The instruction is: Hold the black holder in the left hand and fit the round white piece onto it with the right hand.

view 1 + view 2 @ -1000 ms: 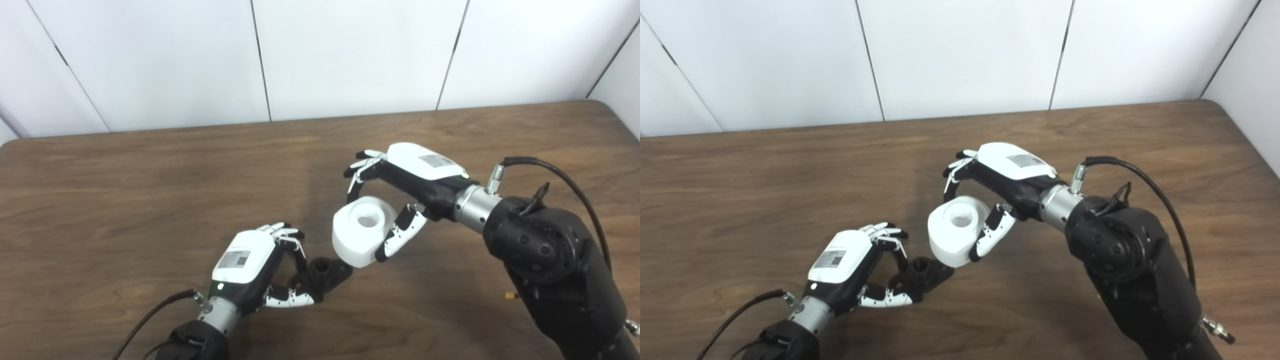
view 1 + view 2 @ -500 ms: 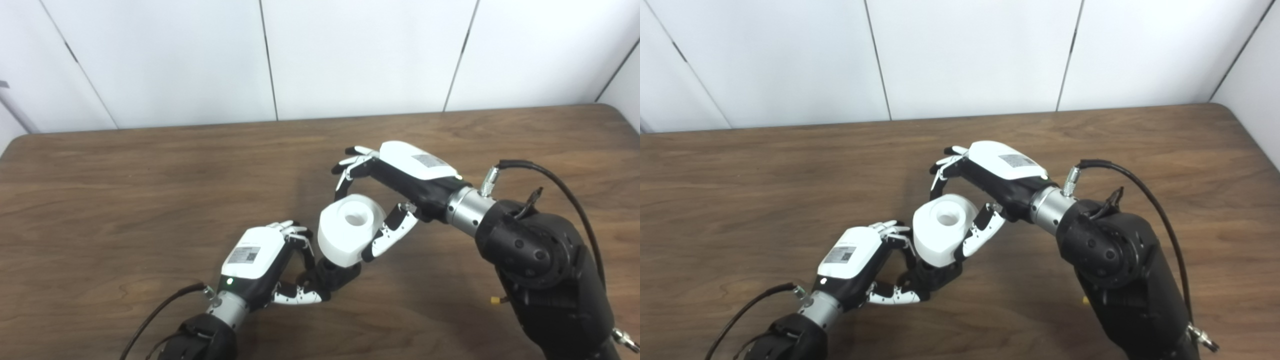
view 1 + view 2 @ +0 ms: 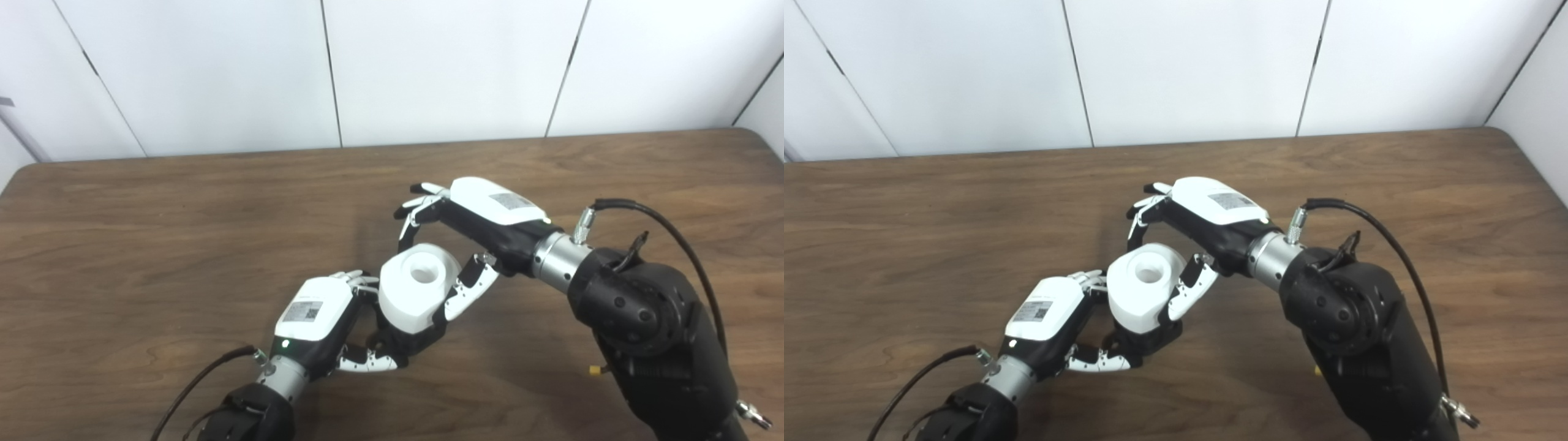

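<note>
The round white piece [image 3: 415, 295] has a hole in its top and sits low, right over the black holder [image 3: 411, 343], hiding most of it. My right hand [image 3: 465, 245] is shut on the white piece, fingers at its far side and thumb at its near right side. My left hand [image 3: 324, 321] is shut on the black holder near the table's front, with its thumb lying along the holder's base. Whether the white piece is seated on the holder cannot be told.
The brown wooden table [image 3: 153, 233] stretches to a white panelled wall [image 3: 429, 67] behind. The bulky black right forearm [image 3: 649, 331] and its cable [image 3: 667, 226] fill the lower right. A cable [image 3: 196, 383] trails from the left wrist.
The right hand has carried the white piece left, from beside the holder to directly over it. The left hand kept hold of the holder. The camera shifted slightly.
</note>
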### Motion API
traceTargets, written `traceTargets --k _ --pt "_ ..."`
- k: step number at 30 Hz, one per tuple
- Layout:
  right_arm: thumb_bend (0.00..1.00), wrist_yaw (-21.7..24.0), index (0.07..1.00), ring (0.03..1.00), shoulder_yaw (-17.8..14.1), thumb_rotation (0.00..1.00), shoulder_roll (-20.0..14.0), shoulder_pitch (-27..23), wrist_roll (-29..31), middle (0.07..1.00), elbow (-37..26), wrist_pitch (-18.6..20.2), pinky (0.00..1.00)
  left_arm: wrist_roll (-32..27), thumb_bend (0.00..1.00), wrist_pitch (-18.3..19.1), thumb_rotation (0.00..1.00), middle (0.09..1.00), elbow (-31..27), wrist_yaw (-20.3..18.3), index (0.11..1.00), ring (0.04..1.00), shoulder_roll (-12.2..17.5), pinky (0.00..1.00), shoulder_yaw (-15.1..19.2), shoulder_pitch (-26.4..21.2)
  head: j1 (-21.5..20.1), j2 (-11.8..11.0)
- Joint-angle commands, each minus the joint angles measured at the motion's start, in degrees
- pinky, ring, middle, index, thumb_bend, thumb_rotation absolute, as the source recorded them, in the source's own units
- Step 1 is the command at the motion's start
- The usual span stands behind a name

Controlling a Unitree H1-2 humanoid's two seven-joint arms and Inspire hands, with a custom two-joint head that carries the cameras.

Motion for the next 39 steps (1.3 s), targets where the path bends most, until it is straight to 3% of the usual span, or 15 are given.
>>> traceTargets --k 1,25,39 --pt "0.53 -0.7 0.481 0.981 0.0 0.14 -0.2 -1.1 -0.8 0.855 -0.4 -0.5 0.91 0.7 0.52 1.1 0.06 0.809 2.4 -4.0 0.488 0.885 -0.1 0.87 -1.7 1.4 0.0 0.0" --pt "0.53 -4.7 0.481 0.986 2.2 0.14 0.3 1.4 -0.1 0.863 3.9 -2.3 0.94 0.8 0.52 1.5 0.06 0.810 2.8 -3.9 0.488 0.889 0.0 0.87 -2.2 1.0 -0.8 -0.6" --pt "0.53 -3.9 0.481 0.994 3.8 0.14 0.7 1.4 -0.1 0.868 4.0 -2.2 0.94 0.5 0.52 1.7 0.06 0.812 2.9 -3.7 0.488 0.886 -0.1 0.87 -2.3 0.8 -0.5 -0.1"
